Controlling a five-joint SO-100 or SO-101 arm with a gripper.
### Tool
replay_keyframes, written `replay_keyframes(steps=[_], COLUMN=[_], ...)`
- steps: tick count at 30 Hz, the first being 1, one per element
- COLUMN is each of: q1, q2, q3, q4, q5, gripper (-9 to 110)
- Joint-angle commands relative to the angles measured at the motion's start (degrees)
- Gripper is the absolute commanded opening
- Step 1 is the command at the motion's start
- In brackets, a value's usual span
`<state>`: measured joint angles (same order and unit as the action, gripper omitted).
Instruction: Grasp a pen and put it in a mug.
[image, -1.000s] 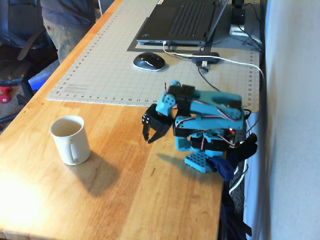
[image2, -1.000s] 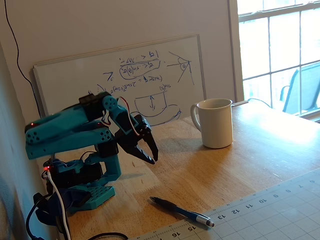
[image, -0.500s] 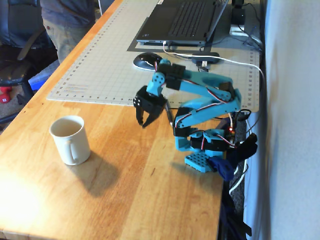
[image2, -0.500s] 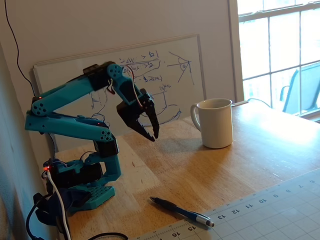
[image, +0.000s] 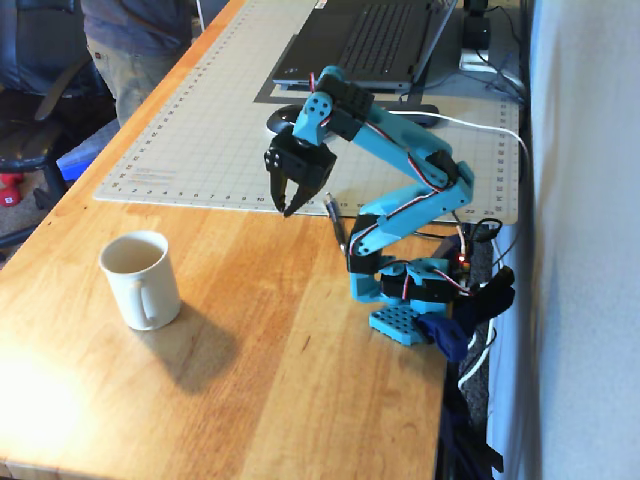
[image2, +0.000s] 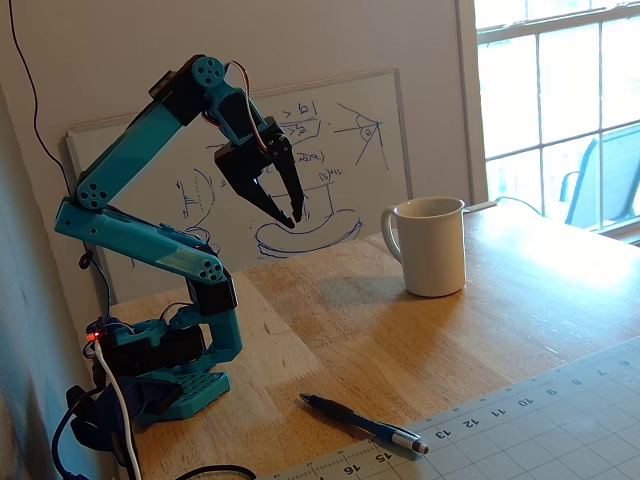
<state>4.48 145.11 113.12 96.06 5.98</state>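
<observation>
While my arm stands raised above the wooden table (image: 250, 380), here is what I hold and what lies about me.

Item: my gripper (image2: 291, 216), black, two-fingered, hanging in the air with its tips pointing down. It carries nothing. The fingers come nearly together at the tips, a thin gap showing higher up in a fixed view (image: 287, 209); I count it as clenched on air.

Item: the pen (image2: 362, 424), dark blue-grey with a silvery tip, lying flat on the wood just beside the edge of the cutting mat (image2: 520, 430), its tip toward the mat's ruler marks. In the other fixed view only a short stretch of it (image: 336, 226) shows beside my lower arm. It lies low and apart from my gripper, untouched.

Item: the mug (image: 140, 280), cream-white, upright on the table, handle turned toward the camera in that view and toward my base in the other (image2: 430, 246). Its pale inside shows nothing in it.

Item: my base (image2: 165, 375), blue, set at the table's edge by the wall.

Item: a whiteboard (image2: 330, 150) with scribbles, leaning on the wall behind me.

Item: a laptop (image: 365, 40) and a mouse (image: 282, 118) on the mat.
</observation>
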Motion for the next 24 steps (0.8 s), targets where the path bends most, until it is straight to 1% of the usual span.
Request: replay_keyframes(steps=[1, 8, 15, 19, 21, 24], q1=[-0.5, 1.0, 18.3, 22.9, 23.1, 24.1], q2=[0.0, -0.6, -0.5, -0.4, -0.4, -0.5], q3=[-5.0, -5.4, -6.0, -5.8, -5.4, -5.1], q4=[1.3, 0.6, 0.5, -1.4, -2.9, -5.2], q5=[0.9, 1.5, 0.7, 0.1, -1.8, -9.5], gripper=[1, 1, 1, 1, 1, 1])
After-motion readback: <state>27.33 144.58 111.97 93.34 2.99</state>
